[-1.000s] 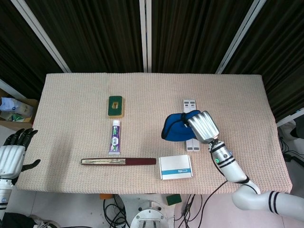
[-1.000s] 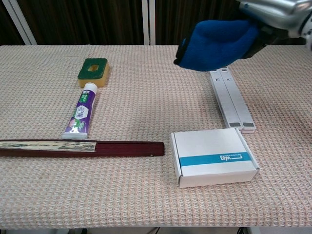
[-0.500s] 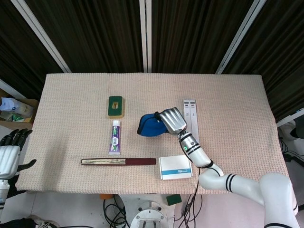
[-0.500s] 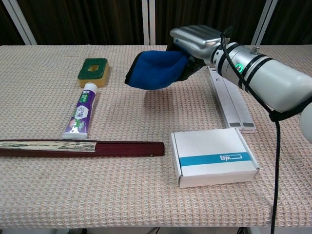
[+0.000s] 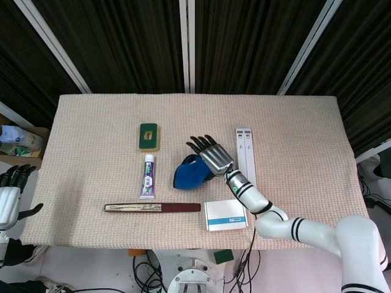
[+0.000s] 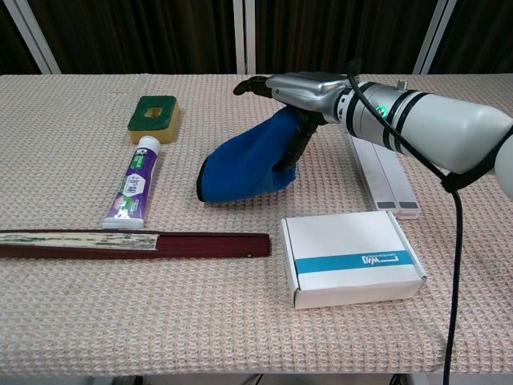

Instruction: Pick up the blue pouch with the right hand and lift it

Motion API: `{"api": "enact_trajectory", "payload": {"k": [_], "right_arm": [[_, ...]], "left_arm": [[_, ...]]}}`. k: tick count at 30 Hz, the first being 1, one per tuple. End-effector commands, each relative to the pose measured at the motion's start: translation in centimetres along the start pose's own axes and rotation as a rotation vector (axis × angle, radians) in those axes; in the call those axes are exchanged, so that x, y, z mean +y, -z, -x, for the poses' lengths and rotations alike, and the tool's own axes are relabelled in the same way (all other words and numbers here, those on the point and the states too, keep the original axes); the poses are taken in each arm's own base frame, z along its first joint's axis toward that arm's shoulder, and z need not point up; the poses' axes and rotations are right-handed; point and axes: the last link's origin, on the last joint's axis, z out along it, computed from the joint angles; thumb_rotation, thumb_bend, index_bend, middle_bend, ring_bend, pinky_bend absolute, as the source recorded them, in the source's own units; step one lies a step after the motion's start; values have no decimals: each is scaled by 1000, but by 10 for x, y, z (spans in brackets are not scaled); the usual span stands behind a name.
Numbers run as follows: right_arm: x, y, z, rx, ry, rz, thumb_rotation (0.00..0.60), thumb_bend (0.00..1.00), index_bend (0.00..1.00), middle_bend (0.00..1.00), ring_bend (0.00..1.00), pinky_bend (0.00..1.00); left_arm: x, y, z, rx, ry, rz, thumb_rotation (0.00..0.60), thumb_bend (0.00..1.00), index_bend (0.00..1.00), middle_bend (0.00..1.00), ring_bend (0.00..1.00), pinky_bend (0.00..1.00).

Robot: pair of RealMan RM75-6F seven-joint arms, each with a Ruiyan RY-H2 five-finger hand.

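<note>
The blue pouch [image 5: 187,174] [image 6: 239,167] lies on the table near its middle, its right end propped up against my right hand. My right hand [image 5: 211,152] [image 6: 300,84] hovers flat just above that end, fingers stretched out and apart towards the left. Its thumb hangs down and touches the pouch's raised edge; no finger wraps the pouch. My left hand [image 5: 11,194] hangs off the table's left edge, holding nothing, fingers apart.
A white box [image 5: 226,215] [image 6: 353,258] sits in front of the pouch. Two silver bars [image 5: 245,155] [image 6: 385,172] lie to the right. A toothpaste tube [image 5: 147,176] [image 6: 135,183], a green sponge [image 5: 148,136] [image 6: 153,118] and a long dark red folded fan [image 5: 153,207] [image 6: 136,243] lie to the left.
My right hand carried the pouch leftward and down, then spread its fingers. The pouch left the grip and now rests on the table. The left hand drifted slightly to the left.
</note>
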Motion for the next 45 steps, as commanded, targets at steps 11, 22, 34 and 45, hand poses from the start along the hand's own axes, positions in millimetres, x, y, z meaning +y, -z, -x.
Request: {"api": "enact_trajectory", "payload": {"k": [11, 22, 34, 45], "right_arm": [[13, 17, -49, -35, -136, 16, 600, 0, 0, 0, 0, 0], [35, 64, -88, -19, -170, 46, 600, 0, 0, 0, 0, 0], [115, 275, -51, 181, 174, 350, 600, 2, 0, 0, 0, 0], [171, 387, -2, 261, 233, 703, 600, 41, 0, 0, 0, 0]], "left_arm": [[8, -3, 0, -10, -5, 23, 600, 70, 167, 144, 89, 201], [9, -2, -2, -9, -10, 23, 600, 70, 166, 144, 89, 201], [8, -1, 3, -12, -8, 24, 600, 70, 167, 144, 89, 201], [11, 0, 3, 4, -12, 43, 600, 69, 167, 144, 89, 201]]}}
